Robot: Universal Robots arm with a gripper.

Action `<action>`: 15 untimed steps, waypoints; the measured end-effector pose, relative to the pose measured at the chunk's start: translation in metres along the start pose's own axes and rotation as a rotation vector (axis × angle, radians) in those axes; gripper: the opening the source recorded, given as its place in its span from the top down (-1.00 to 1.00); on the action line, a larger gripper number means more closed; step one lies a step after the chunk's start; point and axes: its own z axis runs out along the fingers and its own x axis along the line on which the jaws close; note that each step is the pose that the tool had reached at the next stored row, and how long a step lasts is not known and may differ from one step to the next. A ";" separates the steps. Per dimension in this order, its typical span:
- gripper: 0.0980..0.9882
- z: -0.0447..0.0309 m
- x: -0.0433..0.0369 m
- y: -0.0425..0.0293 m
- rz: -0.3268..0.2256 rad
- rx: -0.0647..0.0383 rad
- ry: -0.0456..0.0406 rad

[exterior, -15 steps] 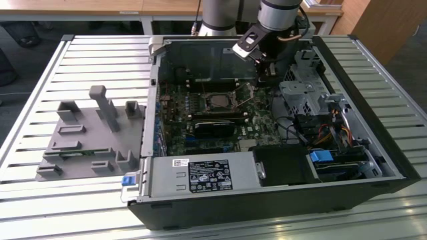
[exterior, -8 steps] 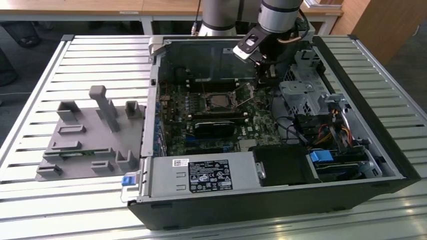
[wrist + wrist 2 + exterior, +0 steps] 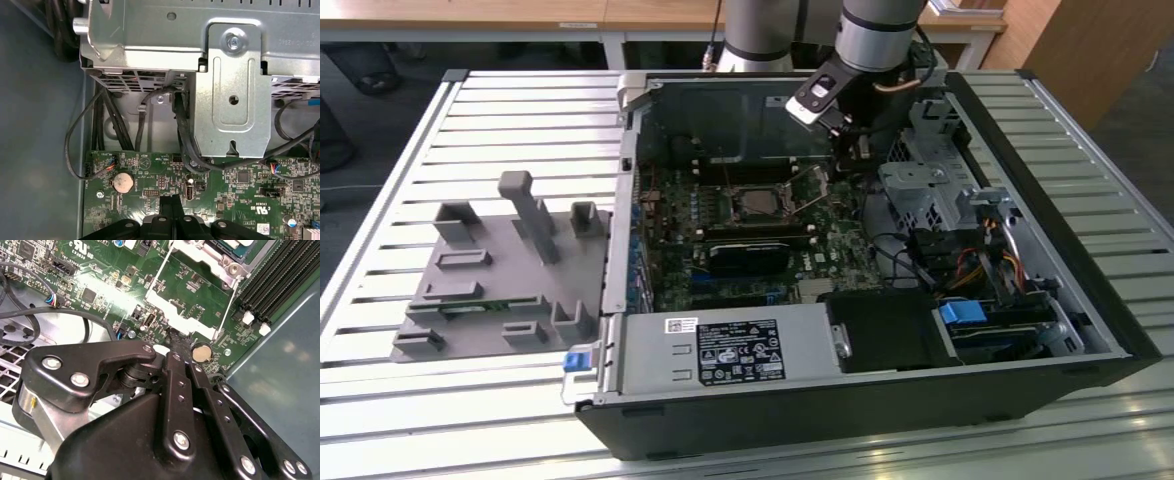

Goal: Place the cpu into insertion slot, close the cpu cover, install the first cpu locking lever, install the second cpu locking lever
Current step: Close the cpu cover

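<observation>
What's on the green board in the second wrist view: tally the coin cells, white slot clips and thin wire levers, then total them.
Coin cell: 1
White slot clips: 2
Thin wire levers: 2
Total: 5
</observation>
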 end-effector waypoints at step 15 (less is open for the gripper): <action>0.98 0.0004 -0.0019 -0.0178 0.000 0.001 -0.0001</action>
